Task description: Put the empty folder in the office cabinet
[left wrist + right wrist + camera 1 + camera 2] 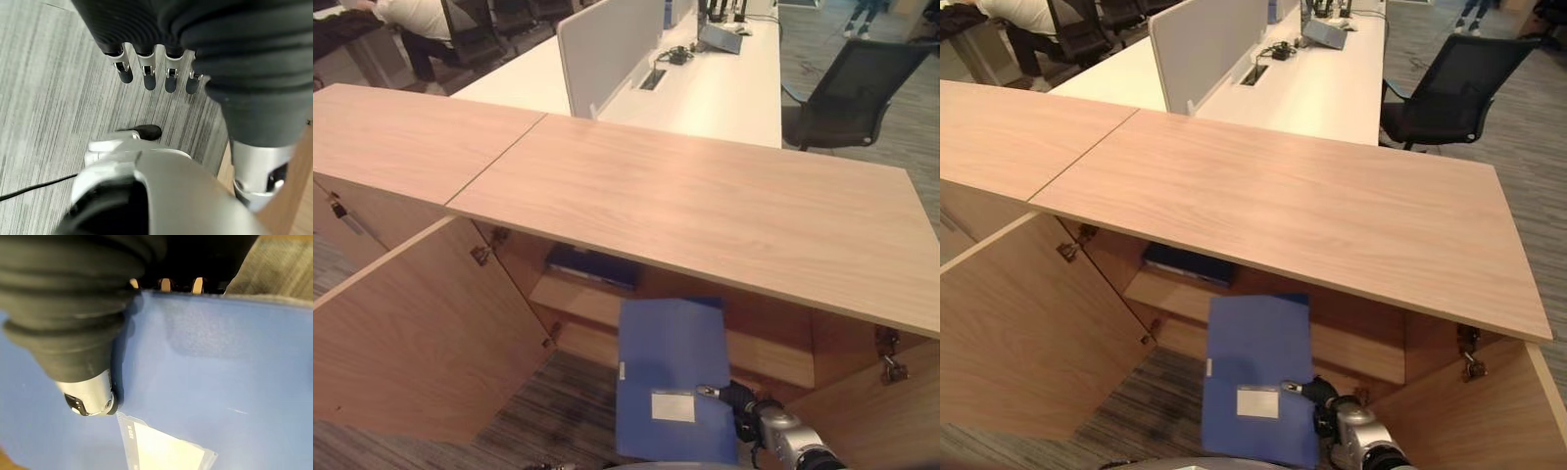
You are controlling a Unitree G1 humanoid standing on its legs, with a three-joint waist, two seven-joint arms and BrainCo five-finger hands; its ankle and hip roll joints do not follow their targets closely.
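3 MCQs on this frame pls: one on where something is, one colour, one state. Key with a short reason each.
1. Where is the folder?
A. On top of the cabinet
B. In front of the open cabinet, its far end at the opening
C. On the white desk

2. What colour is the folder?
A. Red
B. Green
C. Blue

3. What is the state of the right hand?
A. Shut on the folder
B. Open and away from the folder
C. Resting on the cabinet top

Key:
1 B: the eye views show it below the cabinet top, reaching toward the shelf, with the left door swung open.
2 C: blue with a pale label.
3 A: the right wrist view shows thumb on one face and fingertips curled over its edge.
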